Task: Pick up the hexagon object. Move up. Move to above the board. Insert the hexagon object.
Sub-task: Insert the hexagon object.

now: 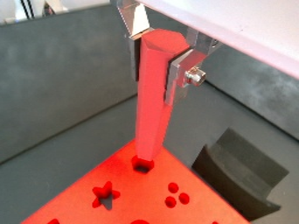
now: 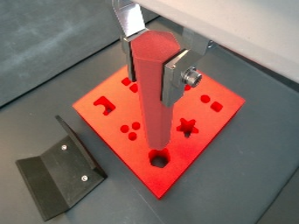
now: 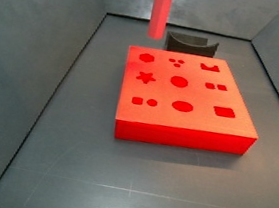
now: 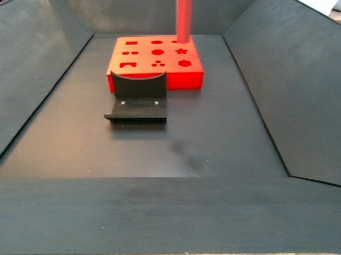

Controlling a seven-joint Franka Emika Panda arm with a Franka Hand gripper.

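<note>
Board (image 2: 216,107) sat on the floor beside the fixture (image 2: 59,179). Rod (image 2: 158,96) hung upright, tip just over the hexagon hole (image 2: 158,159). Gripper (image 2: 156,54) clenched on rod's top. Best lowered straight, flats aligned.

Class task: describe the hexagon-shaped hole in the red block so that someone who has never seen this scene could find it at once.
Find the red block on the dark floor, beside the grey fixture. The end effector holds a red rod upright over one corner. The hexagon hole sits at that corner, under the rod's tip, next to the star hole; it alone has six sides.
</note>
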